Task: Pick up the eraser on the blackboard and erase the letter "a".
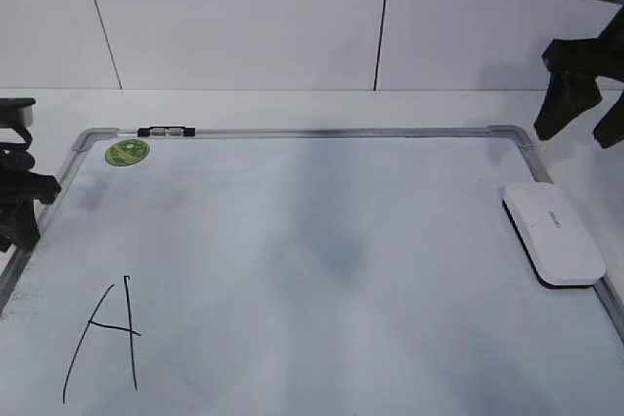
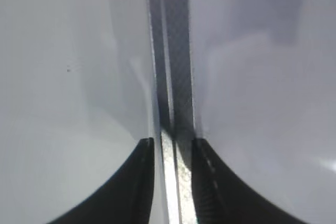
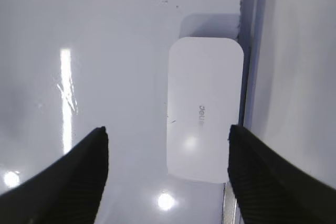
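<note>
The blackboard (image 1: 341,132) is a white dry-erase board with a silver frame, lying flat. The white eraser (image 1: 552,233) lies on it against the right frame. In the right wrist view the eraser (image 3: 205,108) shows its grey logo. My right gripper (image 1: 577,133) hangs open and empty above and behind the eraser; its jaws (image 3: 168,129) are wide apart. My left gripper (image 1: 18,226) sits over the board's left frame, jaws (image 2: 172,142) close together with the frame strip (image 2: 176,182) showing between them. The letter "a" is in view.
A large capital "A" (image 1: 102,338) is drawn at the board's near left. A round green sticker (image 1: 127,152) and a black-and-silver clip (image 1: 166,131) sit at the far left corner. A white wall stands behind the table.
</note>
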